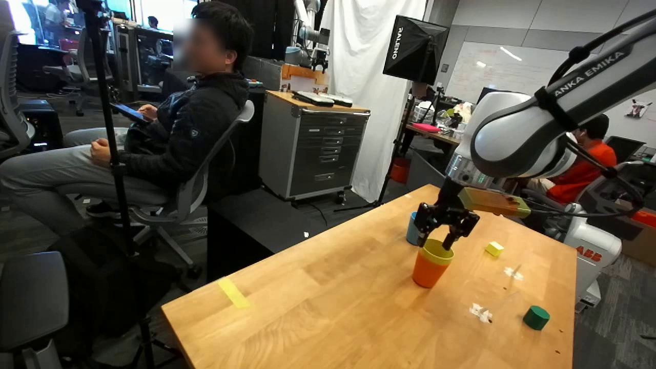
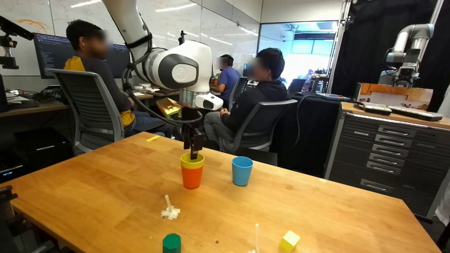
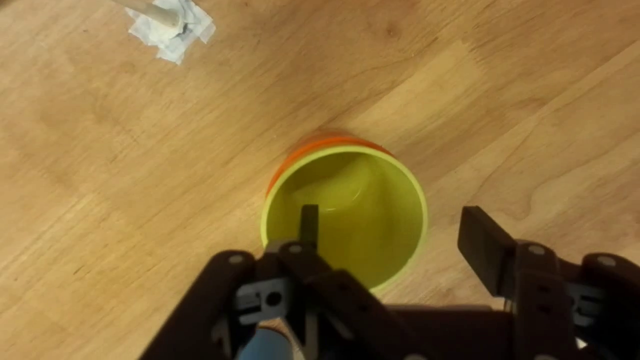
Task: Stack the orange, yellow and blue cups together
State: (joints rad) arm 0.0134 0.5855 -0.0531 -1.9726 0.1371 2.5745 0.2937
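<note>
The yellow cup (image 1: pixel 445 257) sits nested in the orange cup (image 1: pixel 428 273), upright on the table; only its upper band shows above the orange rim. Both also show in an exterior view, yellow (image 2: pixel 186 162) above orange (image 2: pixel 192 178). The blue cup (image 2: pixel 242 172) stands upright and apart beside them; in an exterior view (image 1: pixel 411 231) my gripper partly hides it. My gripper (image 1: pixel 434 243) is open and empty at the yellow rim. In the wrist view (image 3: pixel 390 220) one finger overlaps the yellow cup's mouth (image 3: pixel 355 235), the other is outside it. A sliver of blue cup (image 3: pixel 267 346) shows below.
On the wooden table (image 1: pixel 328 287) lie a yellow block (image 1: pixel 494 249) and a green block (image 1: pixel 536 318). Two thin pegs stand in white tape patches, one here (image 2: pixel 168 202) and one nearer the front edge (image 2: pixel 257 235).
</note>
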